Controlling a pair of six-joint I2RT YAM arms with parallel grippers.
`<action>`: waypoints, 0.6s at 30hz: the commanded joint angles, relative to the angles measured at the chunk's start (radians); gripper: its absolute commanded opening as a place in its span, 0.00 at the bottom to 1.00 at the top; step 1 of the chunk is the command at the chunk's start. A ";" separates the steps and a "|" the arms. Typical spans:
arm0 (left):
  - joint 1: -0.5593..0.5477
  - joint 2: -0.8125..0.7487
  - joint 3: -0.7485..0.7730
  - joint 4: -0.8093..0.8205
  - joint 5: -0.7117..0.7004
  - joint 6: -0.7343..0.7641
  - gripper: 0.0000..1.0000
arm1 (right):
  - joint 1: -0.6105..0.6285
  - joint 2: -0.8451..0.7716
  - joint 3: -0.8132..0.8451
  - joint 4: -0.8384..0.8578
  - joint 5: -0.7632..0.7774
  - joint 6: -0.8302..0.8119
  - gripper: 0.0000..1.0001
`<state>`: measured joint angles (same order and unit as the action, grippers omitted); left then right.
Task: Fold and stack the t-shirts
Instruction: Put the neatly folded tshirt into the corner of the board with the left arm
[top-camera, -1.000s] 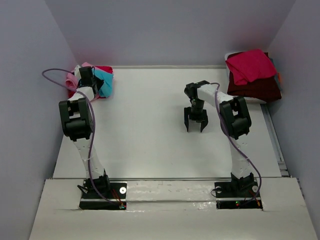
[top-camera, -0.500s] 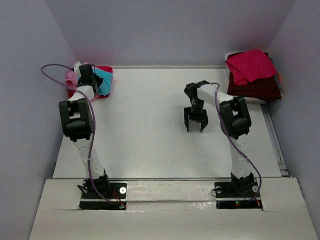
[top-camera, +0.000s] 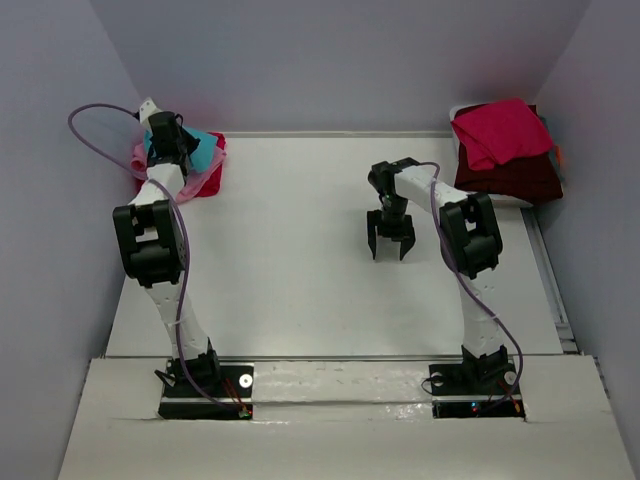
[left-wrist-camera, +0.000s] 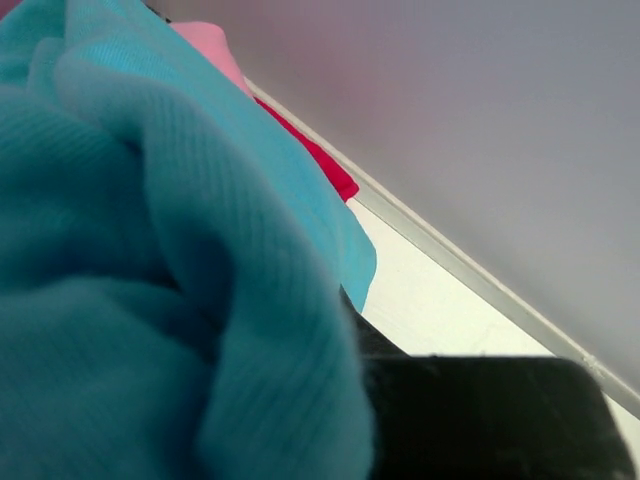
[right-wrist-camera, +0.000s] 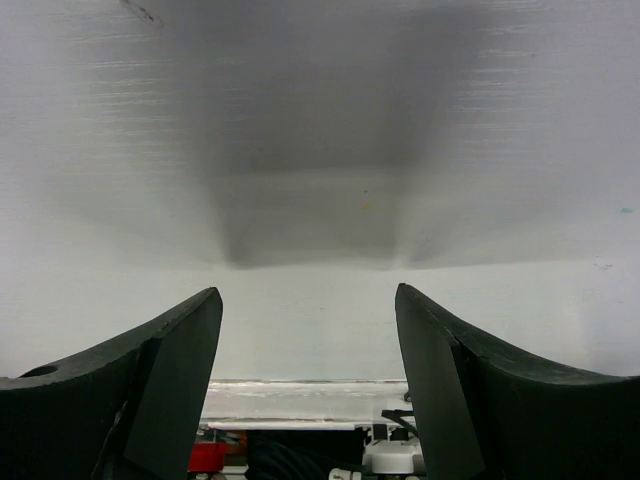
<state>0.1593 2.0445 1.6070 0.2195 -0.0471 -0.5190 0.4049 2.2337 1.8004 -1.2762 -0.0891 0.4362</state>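
Note:
My left gripper (top-camera: 166, 134) is at the back left corner, over a loose heap of t-shirts. It is shut on the turquoise t-shirt (top-camera: 203, 151), which is bunched up around it. In the left wrist view the turquoise cloth (left-wrist-camera: 150, 280) fills the left side and covers most of one black finger (left-wrist-camera: 480, 420). Pink cloth (top-camera: 141, 159) and red cloth (top-camera: 209, 181) lie under it. At the back right a crimson t-shirt (top-camera: 500, 130) lies on a dark maroon one (top-camera: 512, 176). My right gripper (top-camera: 390, 248) hangs open over the bare table (right-wrist-camera: 310, 150), holding nothing.
Grey walls close in the left, back and right sides. The left heap lies against the left wall and the back rim (left-wrist-camera: 470, 270). The left arm's cable (top-camera: 95, 112) loops out toward the left wall. Both arm bases sit on the near ledge (top-camera: 340, 380).
My left gripper has risen and moved back toward the wall, drawing the turquoise t-shirt up off the heap. Its cable has swung further left. The right arm has barely moved.

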 joint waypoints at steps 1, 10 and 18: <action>0.006 -0.073 0.096 0.072 -0.033 0.050 0.06 | -0.005 0.000 0.034 -0.023 0.011 -0.013 0.76; 0.036 -0.009 0.096 -0.041 -0.083 -0.024 0.06 | -0.005 0.003 0.019 -0.017 0.002 -0.020 0.76; 0.055 0.032 0.084 -0.161 -0.131 -0.078 0.14 | -0.005 0.007 0.005 -0.002 -0.027 -0.025 0.76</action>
<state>0.1986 2.0724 1.6630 0.0875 -0.1318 -0.5579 0.4049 2.2345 1.8004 -1.2751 -0.0975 0.4236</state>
